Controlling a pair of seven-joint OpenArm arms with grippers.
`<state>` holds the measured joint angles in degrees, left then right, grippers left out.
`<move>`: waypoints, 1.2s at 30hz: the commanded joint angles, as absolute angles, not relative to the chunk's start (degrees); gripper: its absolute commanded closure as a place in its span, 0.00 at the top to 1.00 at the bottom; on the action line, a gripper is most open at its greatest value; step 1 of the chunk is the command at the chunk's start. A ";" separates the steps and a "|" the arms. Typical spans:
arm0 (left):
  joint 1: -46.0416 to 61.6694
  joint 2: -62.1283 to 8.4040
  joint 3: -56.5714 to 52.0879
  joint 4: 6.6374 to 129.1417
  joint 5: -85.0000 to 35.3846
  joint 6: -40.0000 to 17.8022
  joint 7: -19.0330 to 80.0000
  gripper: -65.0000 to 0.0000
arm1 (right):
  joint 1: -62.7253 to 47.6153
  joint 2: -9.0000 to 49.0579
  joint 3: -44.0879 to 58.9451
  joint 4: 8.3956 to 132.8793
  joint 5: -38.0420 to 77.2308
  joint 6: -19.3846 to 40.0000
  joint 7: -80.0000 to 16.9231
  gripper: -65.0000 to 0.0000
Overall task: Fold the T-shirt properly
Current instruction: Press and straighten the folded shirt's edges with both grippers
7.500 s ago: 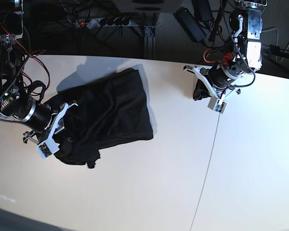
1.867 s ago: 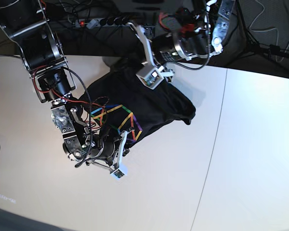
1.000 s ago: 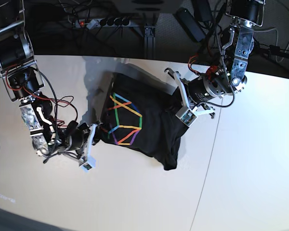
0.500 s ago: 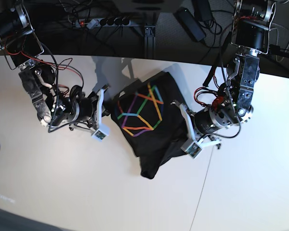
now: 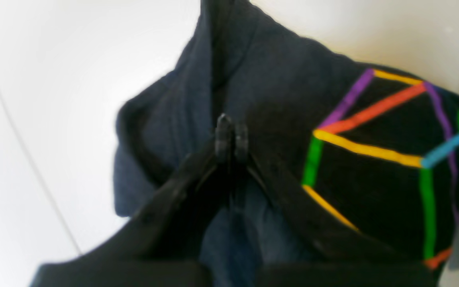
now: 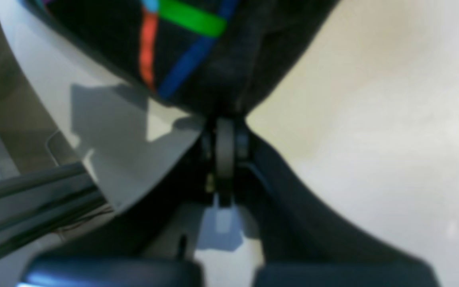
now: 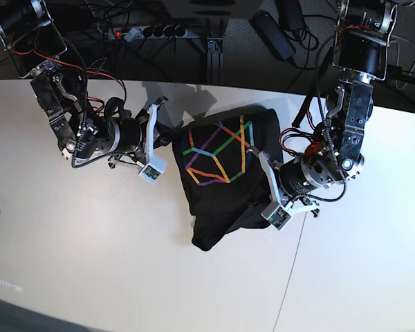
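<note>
One T-shirt — two arms, one jaw clamping its edge, the other shut over its body.

T-shirt, print uppermost, bunched on the desk between two pincers: right pincer at its left edge, left pincer over its body.
</note>
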<state>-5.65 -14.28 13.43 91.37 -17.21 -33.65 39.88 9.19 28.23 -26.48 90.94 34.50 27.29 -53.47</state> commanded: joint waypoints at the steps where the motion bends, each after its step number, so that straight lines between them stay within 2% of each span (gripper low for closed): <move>1: -7.64 -14.41 13.28 91.33 -17.76 -33.43 38.35 0.00 | 9.80 28.82 -25.54 91.48 33.85 31.11 -54.04 0.00; 10: -12.21 -14.44 15.53 82.85 -18.44 -32.29 37.91 0.00 | 9.80 28.69 -24.23 91.48 33.87 31.11 -53.56 0.00; 16: -12.21 -14.41 15.51 88.23 -19.22 -28.47 40.86 0.00 | 9.80 28.71 -24.23 91.48 33.43 31.11 -52.93 0.00; 20: -12.01 -14.26 15.73 91.88 -22.90 -28.62 44.66 0.00 | 9.82 28.67 -24.23 91.48 33.43 31.11 -52.29 0.00; 36: -10.31 -14.26 20.05 86.15 -18.31 -28.86 37.52 0.00 | 9.82 28.69 -24.23 91.48 33.21 31.11 -52.29 0.00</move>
